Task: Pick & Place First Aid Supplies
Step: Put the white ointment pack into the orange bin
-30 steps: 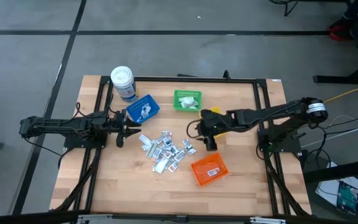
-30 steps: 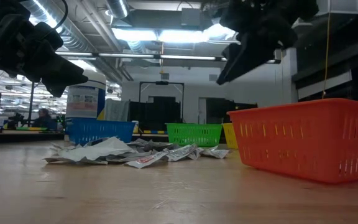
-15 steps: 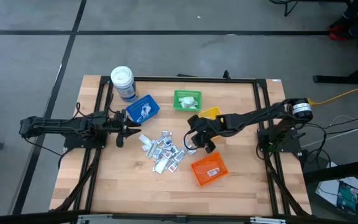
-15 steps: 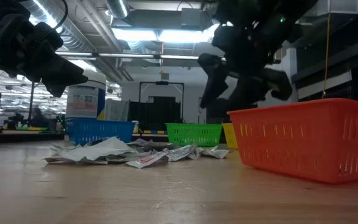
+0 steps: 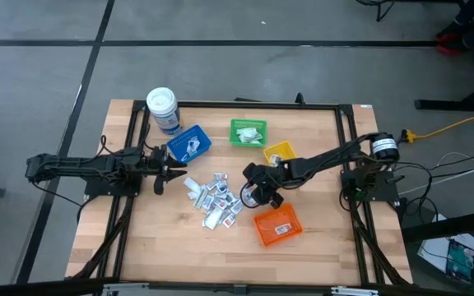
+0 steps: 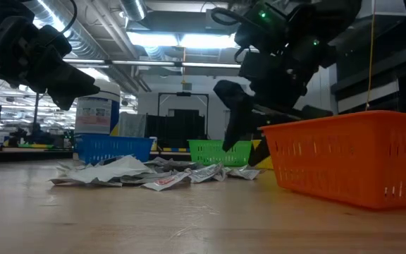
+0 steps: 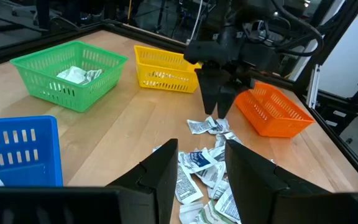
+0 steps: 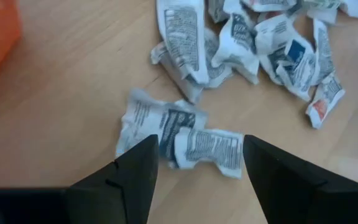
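Wooden table (image 5: 319,238) w/ a black frame around it, everything sits mid-table. Left arm is stretched in from the left side, well above the wood, and the left gripper (image 5: 174,171) hangs just off the left edge of the packet pile, fingers a moderate way apart w/ nothing between them (left wrist cam looks straight through the gap).

Right arm reaches in from the right, crossing over the yellow bin (image 5: 280,152) area, and the right gripper (image 5: 253,194) points down at the right edge of the pile. Jaws spread wide, nothing gripped; right wrist cam shows a couple of crumpled packets (image 8: 179,138) on the wood between the fingers (image 8: 120,175).

Bins next: orange bin (image 5: 276,225) is closest to the right gripper, just below-right of it in the top view, has a white item inside. In the low cam it blocks the whole right side. Blue bin (image 5: 189,144) sits up-left of the pile, right by the left gripper, something white in it. Green bin (image 5: 248,132) at the back, white stuff inside too. Yellow one between green and orange.

White-lidded jar (image 5: 163,108) w/ blue label stands at the back-left corner, beside the blue bin.

First aid supplies (image 5: 216,198): loose heap of small white/silvery packets btw the two grippers, ringed by the bins.
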You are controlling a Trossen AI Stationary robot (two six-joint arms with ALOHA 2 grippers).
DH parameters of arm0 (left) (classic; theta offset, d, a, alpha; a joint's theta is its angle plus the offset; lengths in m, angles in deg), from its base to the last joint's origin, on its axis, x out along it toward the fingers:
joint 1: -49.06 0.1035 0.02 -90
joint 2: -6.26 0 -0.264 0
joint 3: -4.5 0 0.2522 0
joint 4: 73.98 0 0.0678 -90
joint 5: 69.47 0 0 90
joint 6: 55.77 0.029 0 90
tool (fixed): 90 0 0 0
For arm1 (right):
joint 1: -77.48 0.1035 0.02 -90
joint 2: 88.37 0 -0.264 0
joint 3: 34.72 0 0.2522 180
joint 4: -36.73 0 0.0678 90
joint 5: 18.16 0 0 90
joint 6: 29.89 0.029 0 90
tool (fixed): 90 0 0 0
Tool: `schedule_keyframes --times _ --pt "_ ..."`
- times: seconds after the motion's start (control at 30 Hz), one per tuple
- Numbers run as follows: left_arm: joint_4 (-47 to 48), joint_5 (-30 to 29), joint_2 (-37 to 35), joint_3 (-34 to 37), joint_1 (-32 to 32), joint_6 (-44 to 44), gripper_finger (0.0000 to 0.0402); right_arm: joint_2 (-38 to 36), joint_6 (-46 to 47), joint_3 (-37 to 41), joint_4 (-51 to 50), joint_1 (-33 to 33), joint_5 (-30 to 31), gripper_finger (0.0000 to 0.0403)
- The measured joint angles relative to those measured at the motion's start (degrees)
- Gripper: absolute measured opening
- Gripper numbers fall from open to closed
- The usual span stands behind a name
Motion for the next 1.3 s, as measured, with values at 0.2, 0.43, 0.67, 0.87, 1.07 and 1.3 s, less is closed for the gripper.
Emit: schedule_keyframes --times 0.2,0.43,0.67,0.87,1.07,1.3 --pt "0.00 0.02 0.00 -0.01 -0.01 0.00 0.0127 0.98 -0.19 0.02 1.29 0.39 4.09 0.0232" --pt "0.11 0.02 0.00 -0.02 -0.02 0.00 0.0127 2.49 -1.88 0.25 1.55 0.37 5.14 0.0232" --pt "0.02 0.02 0.00 -0.01 -0.02 0.00 0.0127 3.20 -2.08 0.17 3.01 0.48 8.46 0.0220" --pt "0.02 0.02 0.00 -0.02 0.00 0.00 0.0127 3.25 -1.44 0.24 2.81 0.44 9.15 0.0168" --pt "0.02 0.02 0.00 -0.02 -0.01 0.00 0.0127 3.30 -1.69 0.28 1.94 0.42 13.94 0.0132" --pt "0.02 0.02 0.00 0.00 0.00 0.00 0.0127 3.22 -3.06 0.31 1.58 0.39 16.31 0.0126"
